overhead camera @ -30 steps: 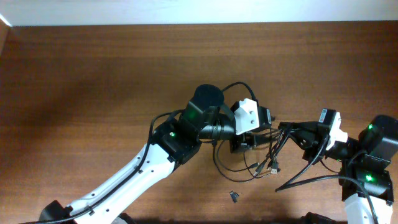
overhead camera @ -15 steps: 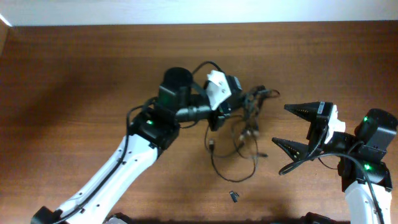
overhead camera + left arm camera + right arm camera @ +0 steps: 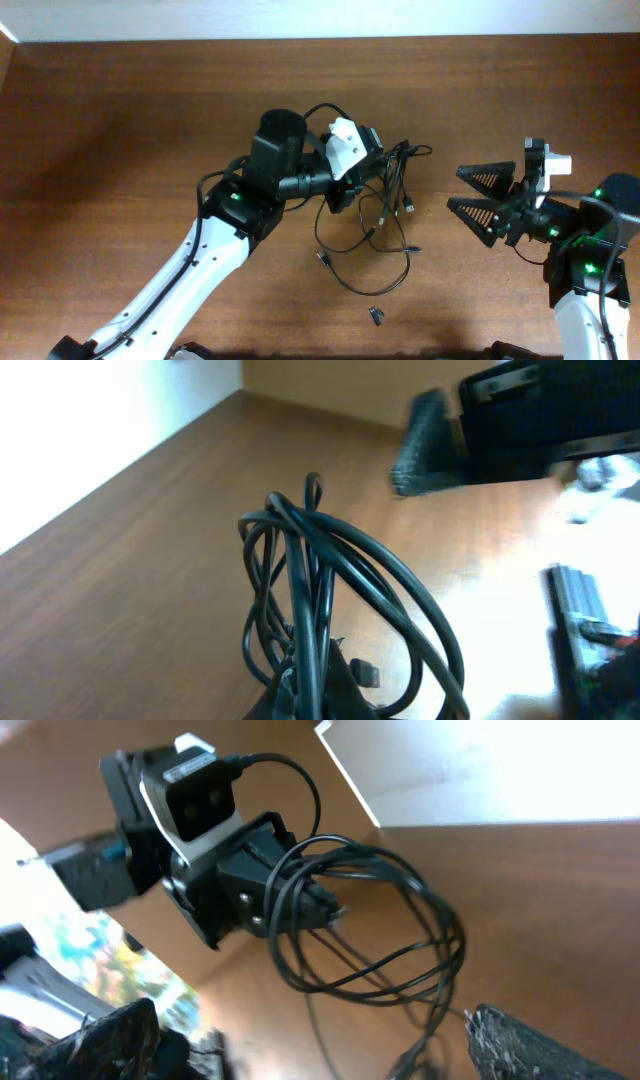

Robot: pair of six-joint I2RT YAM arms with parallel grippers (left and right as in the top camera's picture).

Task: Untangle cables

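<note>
The left gripper is clamped on the cables, pinching a bunch of strands right at its fingertips. From that pinch the cords fan out away from it, toward the other arm. A few loops stand up off the table, and the rest trail down onto the wood in a wide slack loop on the near side of the grip. A plug end hangs at the outer edge of the tangle.

The right gripper is spread wide and holds nothing. Its two fingers point straight at the bundle, which lies directly ahead of them, between the two grippers. It is near the outermost strands but clearly apart from them. In its own wrist view the loops sit in the gap ahead of its open fingers, with the other gripper just behind them.

The tangle's long axis runs across the line that joins the two grippers, so the open jaws face it broadside. The left gripper is the nearer one, already on the cords; the right one would have to go forward to reach a strand. A small loose clip lies beyond the slack loop, touching nothing.
</note>
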